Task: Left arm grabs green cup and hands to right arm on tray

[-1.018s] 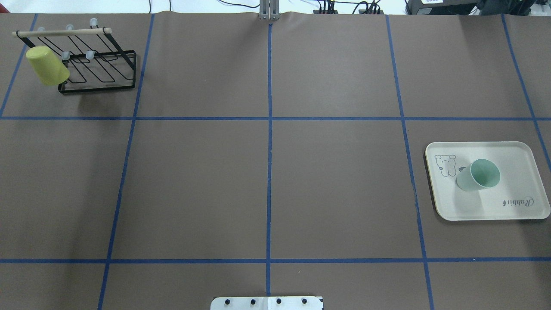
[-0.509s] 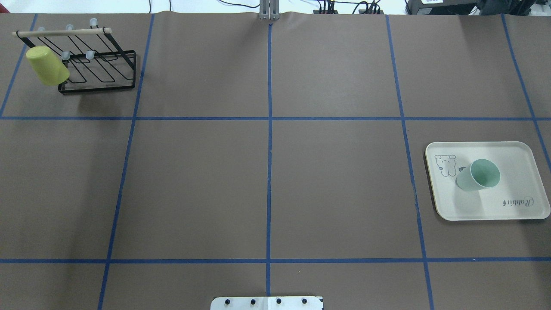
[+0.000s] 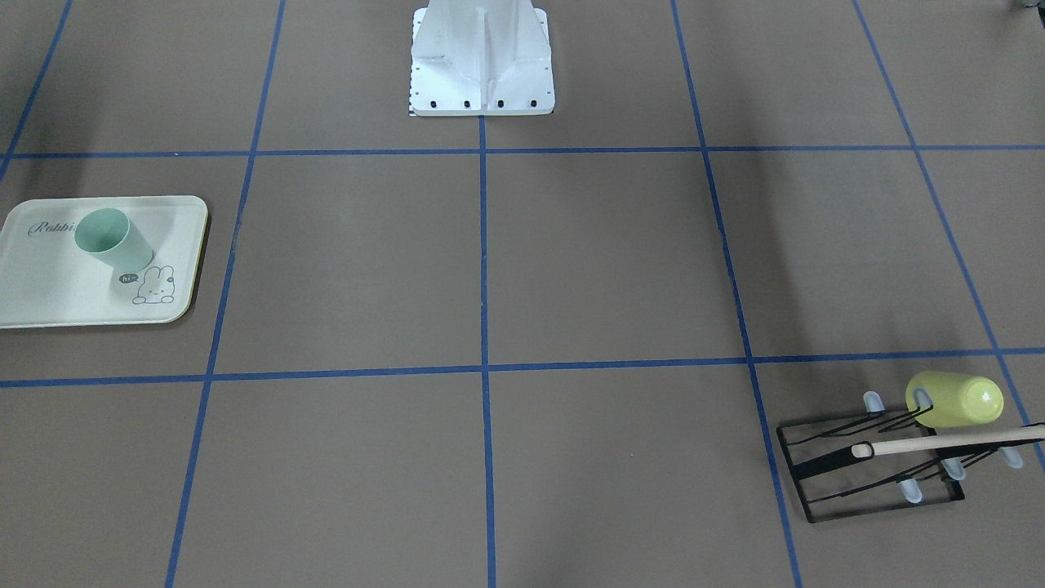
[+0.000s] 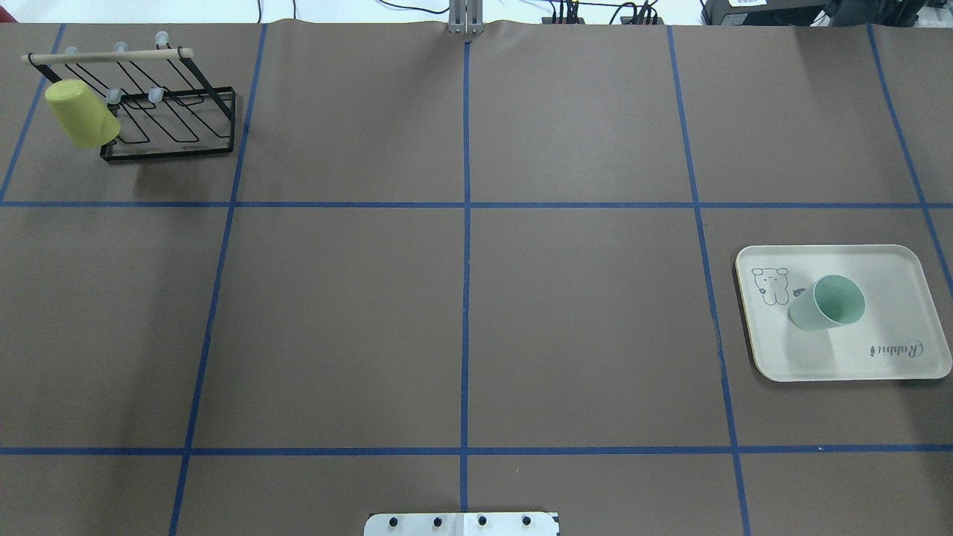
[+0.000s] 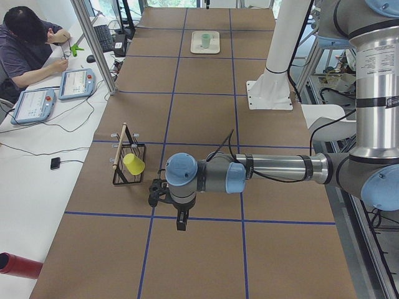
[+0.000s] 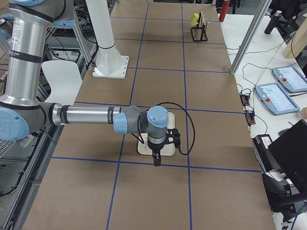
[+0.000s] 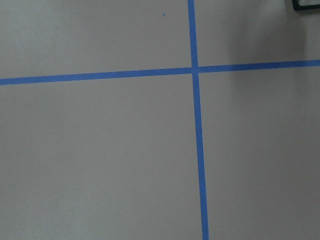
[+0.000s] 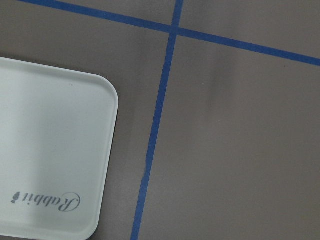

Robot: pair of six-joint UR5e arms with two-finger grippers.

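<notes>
The pale mint-green cup [image 4: 828,303] stands upright, mouth up, on the cream tray [image 4: 893,350] at the table's right side. Both show in the front view, cup [image 3: 112,238] on tray [image 3: 49,294], and far off in the exterior left view [image 5: 206,40]. The left gripper [image 5: 181,221] shows only in the exterior left view, hanging above the table near the rack; I cannot tell whether it is open. The right gripper [image 6: 157,160] shows only in the exterior right view, above the tray's near edge; I cannot tell its state. The right wrist view shows a tray corner [image 8: 45,150].
A black wire rack [image 4: 171,119] stands at the far left with a yellow-green cup [image 4: 80,113] hung on it. The robot's white base [image 3: 482,65] is at the near middle edge. Blue tape lines grid the brown table. A person [image 5: 25,43] sits beside the table.
</notes>
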